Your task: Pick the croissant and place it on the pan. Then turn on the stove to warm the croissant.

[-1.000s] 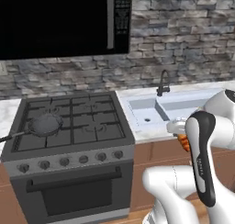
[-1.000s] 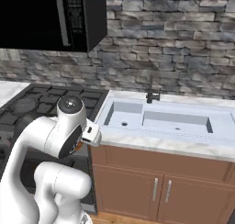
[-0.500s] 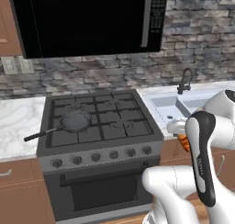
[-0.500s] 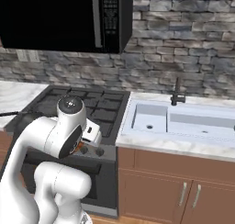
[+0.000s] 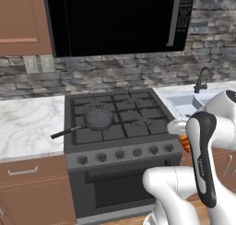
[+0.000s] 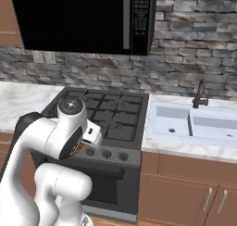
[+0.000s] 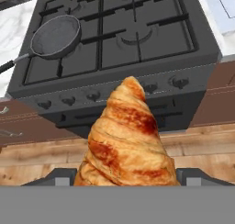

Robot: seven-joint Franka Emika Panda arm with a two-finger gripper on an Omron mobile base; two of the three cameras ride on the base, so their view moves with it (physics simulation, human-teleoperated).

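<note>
Base rolled left so stove [image 5: 115, 127] now sits centred w/ pan [image 5: 99, 119] far-left; gripper [image 7: 126, 179] part-open, clamping croissant [image 7: 128, 140], which could slip mid-swing if grip's loose.

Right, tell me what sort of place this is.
A home-style kitchen, rendered rather than real. A gas stove with a pan on it sits under a black microwave, and a sink with a faucet is set in the marble counter beside it.
</note>
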